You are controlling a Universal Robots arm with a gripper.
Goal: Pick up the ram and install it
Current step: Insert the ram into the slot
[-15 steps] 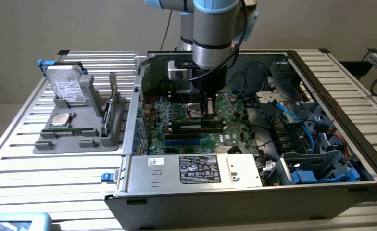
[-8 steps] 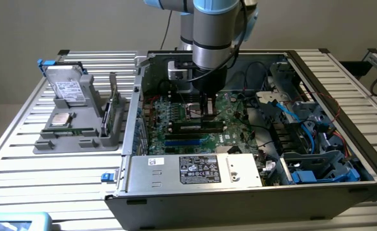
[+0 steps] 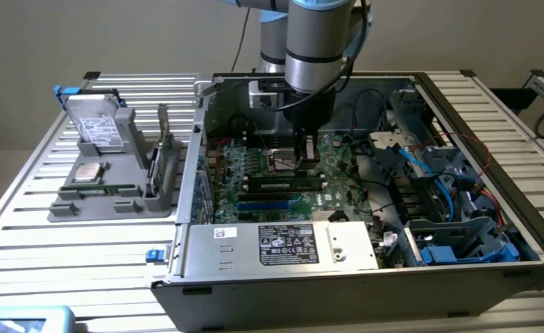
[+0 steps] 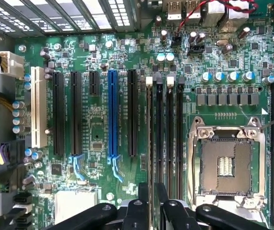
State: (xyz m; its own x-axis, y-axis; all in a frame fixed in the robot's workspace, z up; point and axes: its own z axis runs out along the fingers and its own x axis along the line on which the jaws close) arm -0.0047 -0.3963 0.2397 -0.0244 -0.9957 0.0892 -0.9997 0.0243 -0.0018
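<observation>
**open pc case, gripper at the memory slots**

1. nearest: silver power supply (image 3: 282,244) with a white label. it sits along the near wall of the open case (image 3: 346,288), which lies on a slatted table (image 3: 22,236).

2. green motherboard (image 3: 253,170) on the case floor. a blue slot (image 3: 267,204) runs just beyond the power supply, with black slots alongside it.

3. ram (image 3: 286,185): a long dark stick with a white label, sitting lengthwise in the memory slots just beyond the blue slot. in the wrist view it is seen edge-on as a thin line, in the memory slot closest to the expansion slots. the cpu socket (image 4: 225,165) lies on the other side of the slot bank.

4. gripper (image 3: 307,163): it points straight down over the part of the ram toward the exterior view's right.
   - tool state: the jaws stand a little apart, leaving a narrow gap.
   - one black finger (image 4: 137,211) sits on each side of the ram's upper edge.
   - whether the pads touch the stick cannot be told.

5. grey tray (image 3: 114,205) on the table, beside the case on the exterior view's left.
   - a square silver cpu chip (image 3: 87,172) lies flat toward the near end.
   - a green expansion card (image 3: 164,163) stands on edge on the side next to the case.
   - a hard drive (image 3: 99,128) leans at the far end.

6. farthest: grey and silver arm (image 3: 313,41), coming down into the case from above.
</observation>
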